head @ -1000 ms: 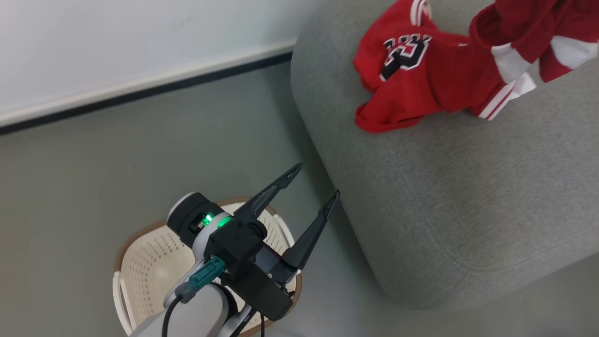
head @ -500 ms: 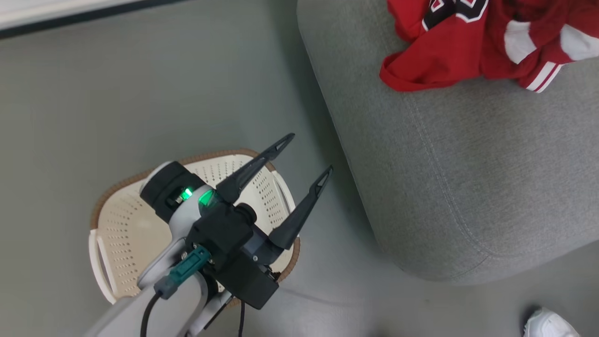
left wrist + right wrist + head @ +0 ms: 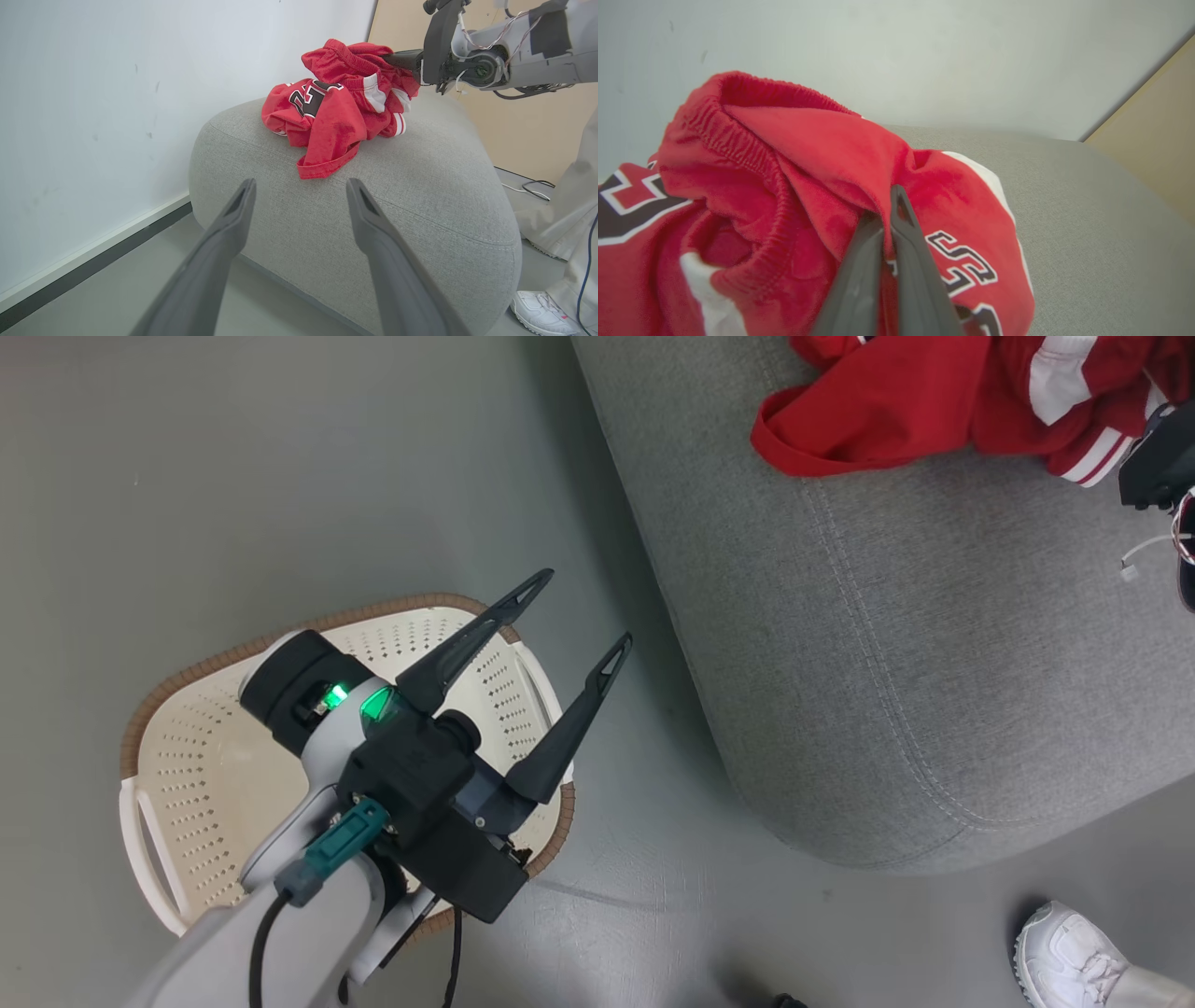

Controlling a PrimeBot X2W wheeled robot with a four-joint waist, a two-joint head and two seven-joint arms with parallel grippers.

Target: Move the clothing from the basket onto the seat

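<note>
Nearly done, by the look of it: what shows of the basket (image 3: 187,784) is bare, the red clothing (image 3: 327,116) lies heaped on the grey seat (image 3: 420,196), the right pincer (image 3: 883,205) pinches the shorts (image 3: 752,140), which remain to be released, and the left pincer (image 3: 584,607) hangs spread and empty over the basket.

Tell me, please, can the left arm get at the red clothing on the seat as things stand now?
Probably yes. The left tool is open and points at the clothing, and nothing stands between them but bare seat. The right tool is shut on the same pile.
</note>
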